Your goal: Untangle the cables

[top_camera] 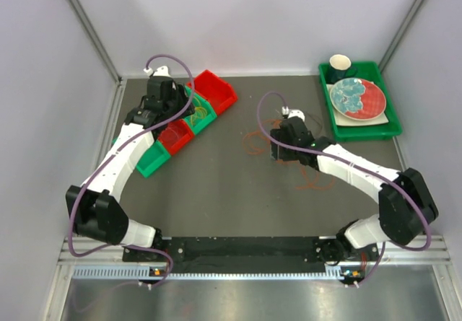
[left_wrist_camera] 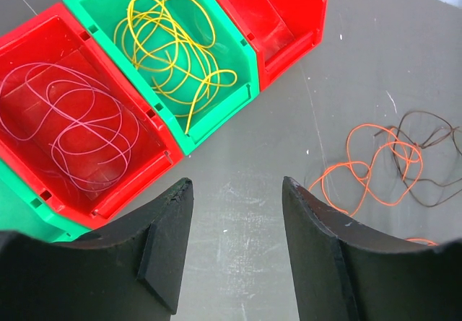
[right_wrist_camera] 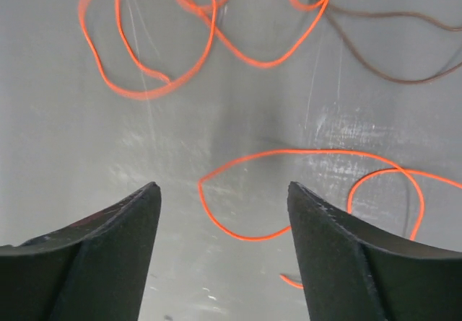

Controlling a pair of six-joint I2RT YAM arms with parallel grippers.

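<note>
While two cables lie binned, two more lie tangled on the table (top_camera: 216, 198).
Top view: orange cable (top_camera: 253, 146) beside the right gripper (top_camera: 278, 151), apart from the green tray (top_camera: 361, 131). Left wrist: left gripper (left_wrist_camera: 234, 191) apart, empty; yellow cable (left_wrist_camera: 173, 47) in the green bin (left_wrist_camera: 216, 121), pink cable (left_wrist_camera: 68, 126) in a red bin (left_wrist_camera: 137, 185). Right wrist: jaws apart, empty, over orange loops crossing the dark brown cable (right_wrist_camera: 408, 81); open tabletop around.

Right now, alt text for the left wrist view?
Left gripper open, empty, over the table. Beyond, yellow cable in a green bin, pink cable in a red bin; orange cable and dark brown cable tangled at right.
</note>
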